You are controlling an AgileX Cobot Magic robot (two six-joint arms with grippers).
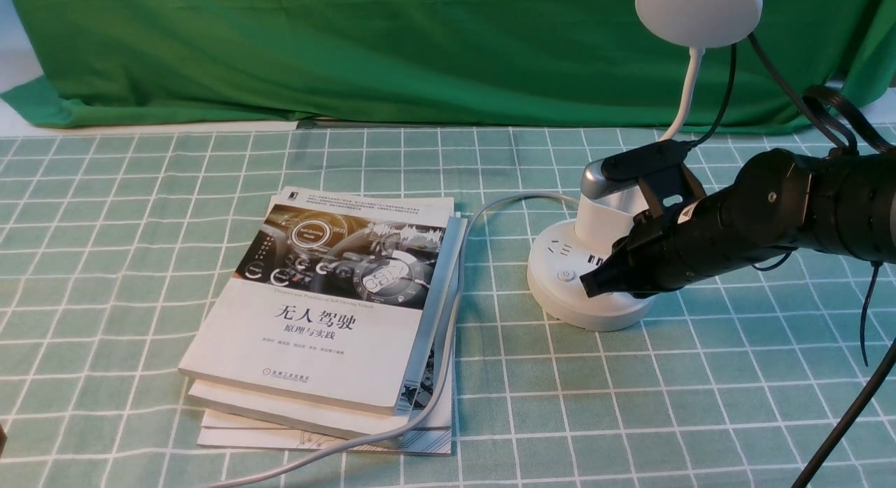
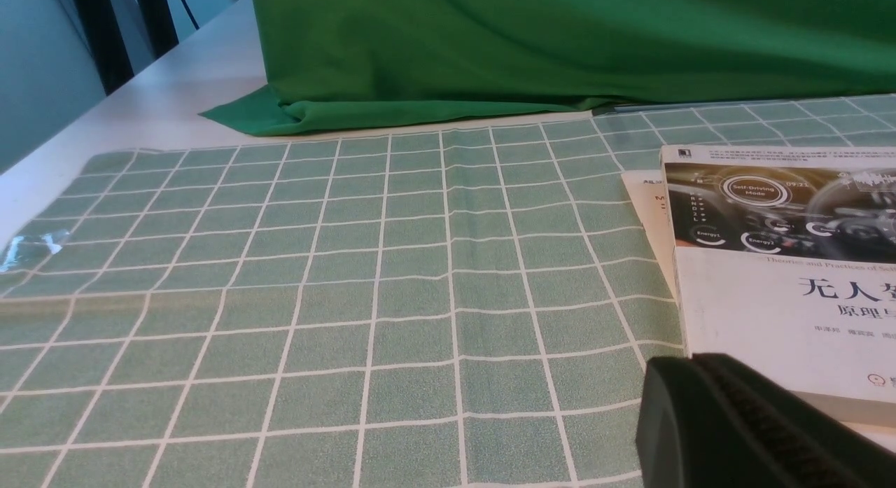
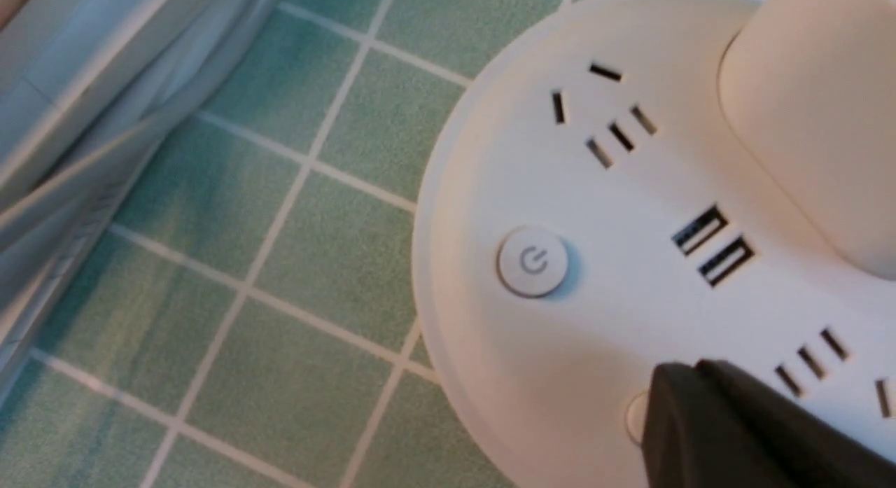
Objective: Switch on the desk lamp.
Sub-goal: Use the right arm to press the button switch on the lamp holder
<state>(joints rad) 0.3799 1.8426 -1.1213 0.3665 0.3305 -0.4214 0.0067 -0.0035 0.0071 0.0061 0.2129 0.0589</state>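
The desk lamp stands at the right of the table: white disc head [image 1: 698, 12], thin neck [image 1: 689, 89], cup-shaped holder [image 1: 607, 220] and round puck base [image 1: 560, 299]. Nothing glows at the head. On the base a power button [image 1: 565, 275] [image 3: 533, 262] lies uncovered beside the sockets. My right gripper [image 1: 589, 286] [image 3: 689, 372] is shut. Its tip sits over the base's front part and half covers a second round button [image 3: 635, 418]; whether it touches I cannot tell. My left gripper [image 2: 689, 365] is shut and empty, well above the cloth beside the books.
A stack of books [image 1: 329, 313] [image 2: 784, 285] lies left of the lamp. The lamp's grey cable [image 1: 455, 320] curves round the stack's right edge. A green backdrop cloth [image 1: 350, 47] closes the far side. Black cables [image 1: 840, 117] hang by the right arm.
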